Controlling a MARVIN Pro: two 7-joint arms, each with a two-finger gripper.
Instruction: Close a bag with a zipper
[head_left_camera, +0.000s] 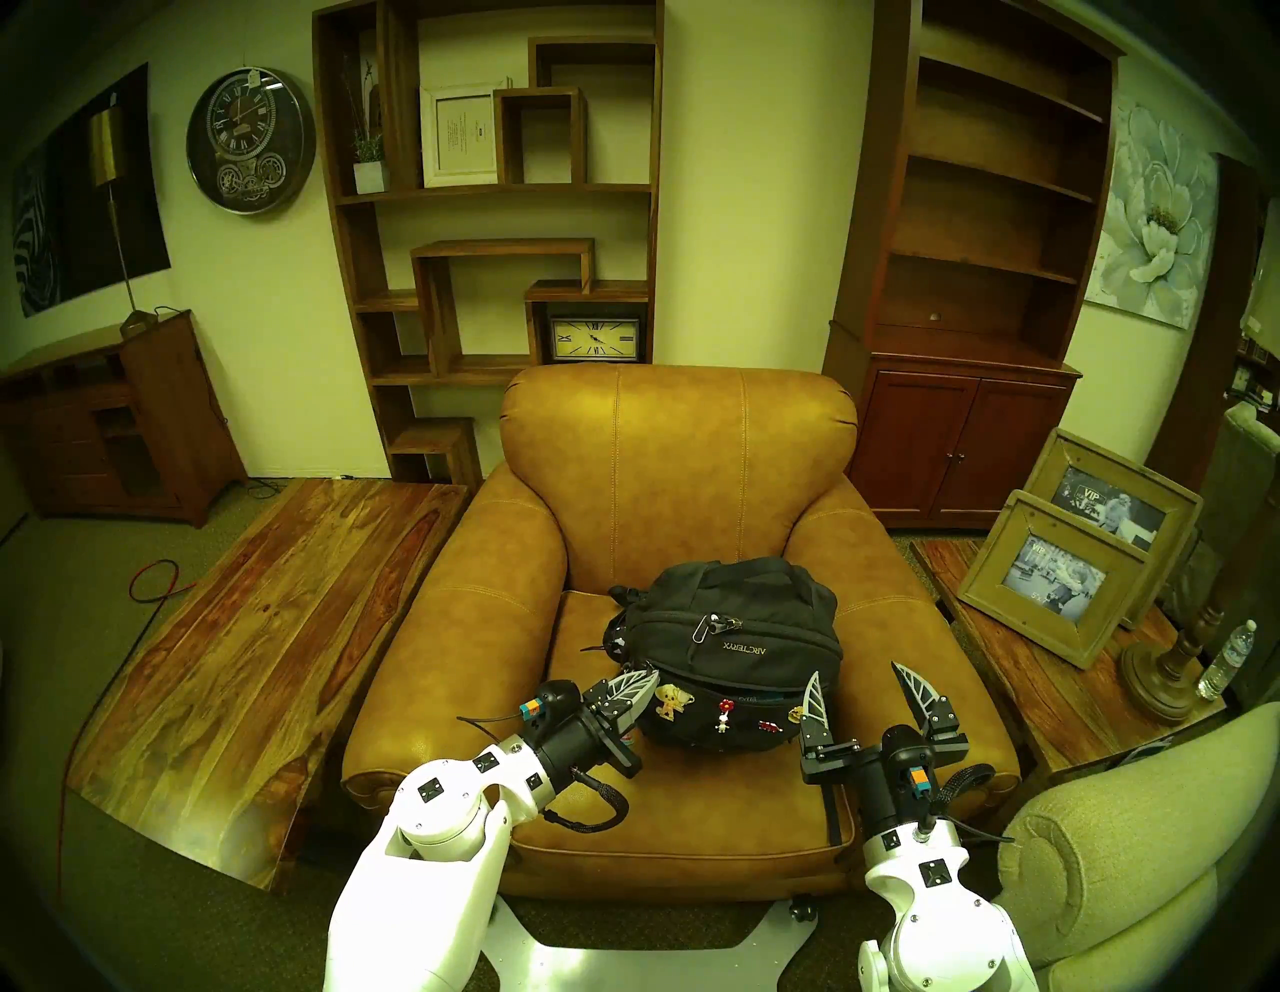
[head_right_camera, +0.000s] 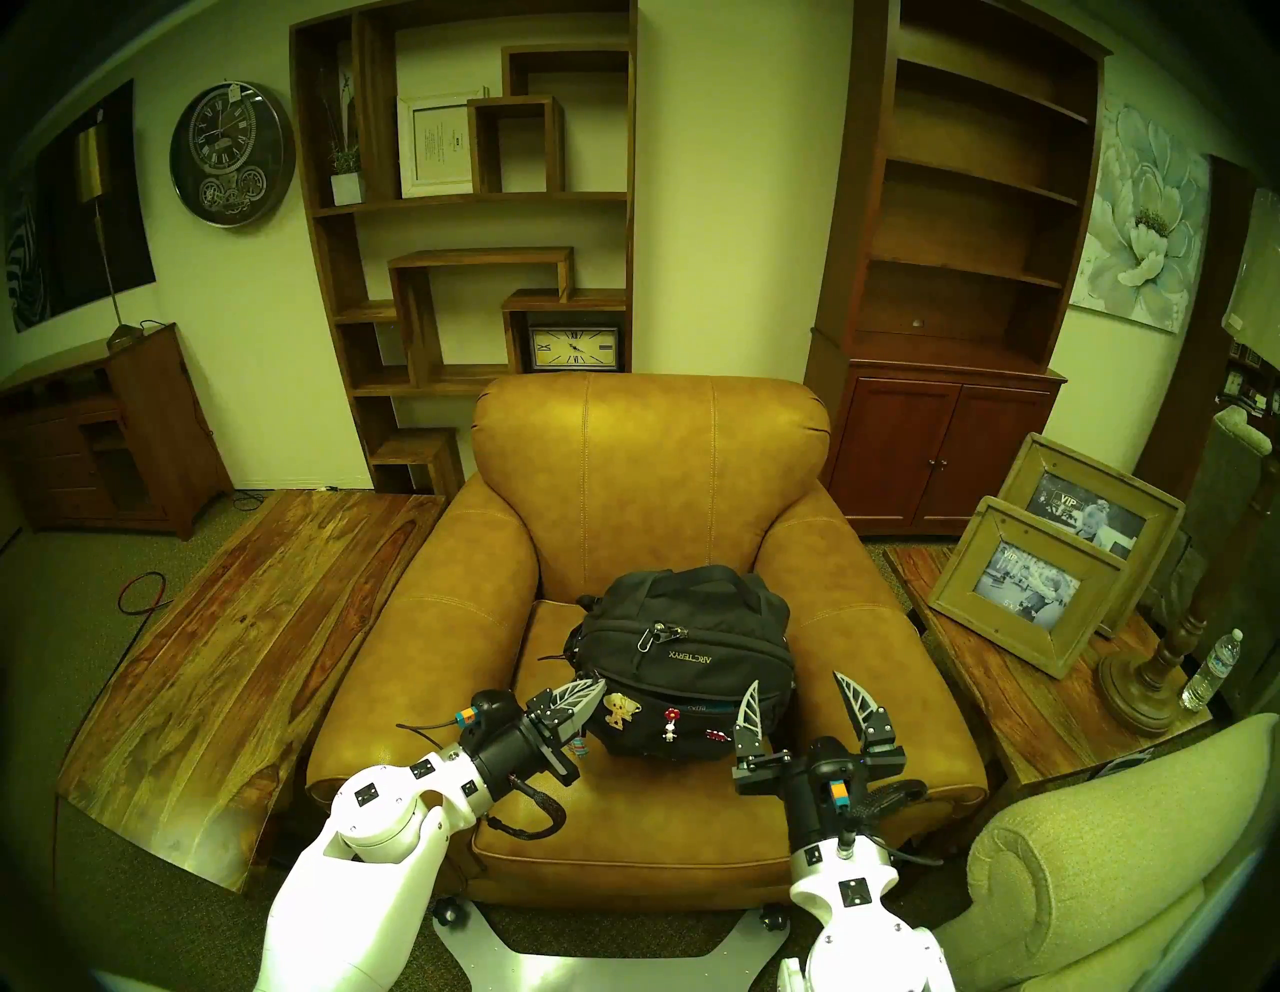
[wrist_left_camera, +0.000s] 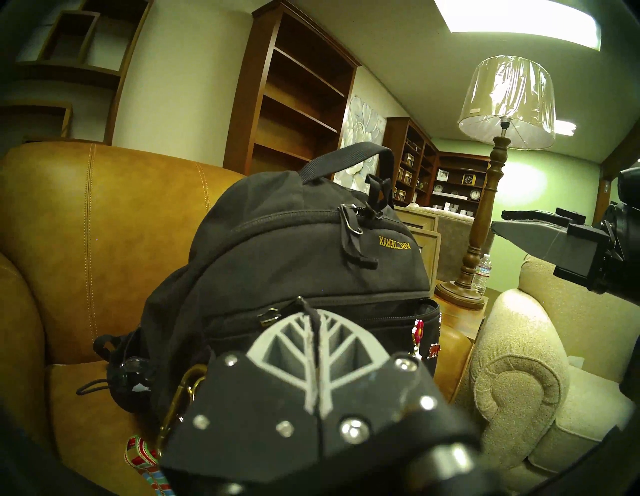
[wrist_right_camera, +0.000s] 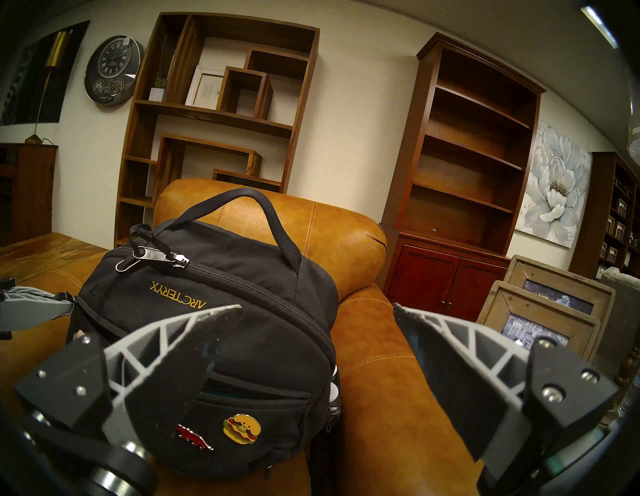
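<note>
Armchair (head_left_camera: 623, 485) holds the bag (head_left_camera: 734, 623); left hand (head_left_camera: 641, 682), clamped on its zipper cord, should pull steadily along the track while the spread-open right hand (head_left_camera: 866, 682) braces.

One black backpack (head_left_camera: 734, 630) on one tan leather armchair (head_left_camera: 675, 443), centre of frame. Two grippers: left gripper (head_left_camera: 641, 682), right gripper (head_left_camera: 862, 686). Two clocks: wall clock (head_left_camera: 251, 142) at upper left, mantel clock (head_left_camera: 594, 339) at centre. Two framed photographs (head_left_camera: 1056, 578) and one water bottle (head_left_camera: 1227, 658) at right.
</note>
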